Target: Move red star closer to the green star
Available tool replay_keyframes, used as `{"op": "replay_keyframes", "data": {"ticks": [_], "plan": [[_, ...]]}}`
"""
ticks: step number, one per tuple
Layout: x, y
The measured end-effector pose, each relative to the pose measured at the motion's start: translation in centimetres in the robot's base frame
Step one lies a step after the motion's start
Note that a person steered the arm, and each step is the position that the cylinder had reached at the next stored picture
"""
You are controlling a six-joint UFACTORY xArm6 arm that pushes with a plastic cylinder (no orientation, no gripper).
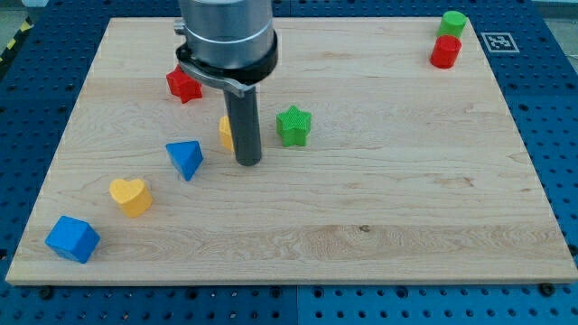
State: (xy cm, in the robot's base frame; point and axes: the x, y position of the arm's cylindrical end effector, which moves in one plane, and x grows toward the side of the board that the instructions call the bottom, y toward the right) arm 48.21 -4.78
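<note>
The red star (pixel 183 85) lies on the wooden board (pixel 361 208) at the upper left, partly under the arm's housing. The green star (pixel 293 125) lies near the board's middle, to the red star's lower right. My tip (pixel 248 162) rests on the board between them, just left of and below the green star, apart from it. A yellow block (pixel 226 133) is half hidden behind the rod, touching or nearly touching it.
A blue triangular block (pixel 186 159) lies left of my tip. A yellow heart (pixel 131 196) and a blue cube (pixel 72 238) lie toward the lower left. A green cylinder (pixel 453 23) and a red cylinder (pixel 445 51) stand at the upper right corner.
</note>
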Motion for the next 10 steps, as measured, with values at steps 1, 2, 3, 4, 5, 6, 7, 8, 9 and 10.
{"op": "replay_keyframes", "data": {"ticks": [1, 2, 3, 4, 5, 6, 7, 8, 9, 10], "plan": [[1.0, 3.4], [0.2, 6.3], [-1.5, 6.8], [-2.8, 6.2], [-3.0, 5.7], [-3.0, 5.7], [-3.0, 4.8], [-3.0, 4.0], [-3.0, 3.9], [-3.2, 4.9]]}}
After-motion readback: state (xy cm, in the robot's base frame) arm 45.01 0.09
